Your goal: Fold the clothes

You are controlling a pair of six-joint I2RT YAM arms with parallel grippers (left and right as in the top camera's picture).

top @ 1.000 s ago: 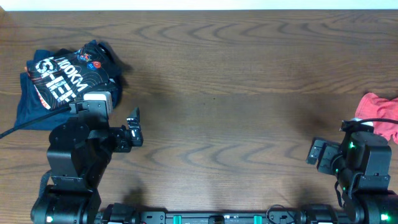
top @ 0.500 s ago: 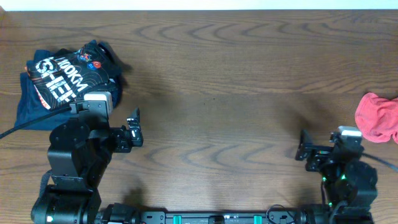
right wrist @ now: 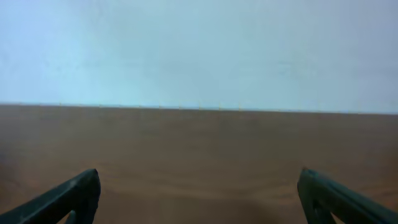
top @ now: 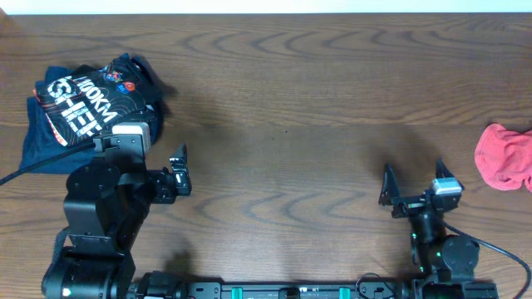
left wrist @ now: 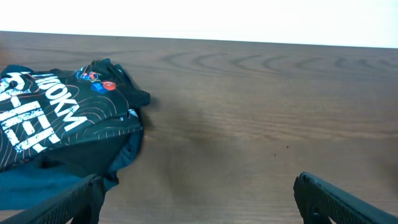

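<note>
One black shirt [top: 87, 108] lies crumpled at the far left corner of the wood surface [top: 283, 100]. Its white print reads "100KM", and under it a broken line ends in "SHER" – the folds hide the rest. Thin white lines curve across the cloth, and blue fabric shows at its near edge. Small red and blue logos [left wrist: 99, 81] sit beside the print, too small to read.

One red cloth [top: 505, 155] lies bunched far to the right of the shirt, at the opposite edge – two garments in all.

The left pincer [top: 179, 170] hangs just right of the shirt and nearer the robot, fingers wide apart and empty, not touching it. The right pincer [top: 414, 178] is well away from the shirt, near the red cloth but clear of it, also spread wide with nothing between its fingers.
</note>
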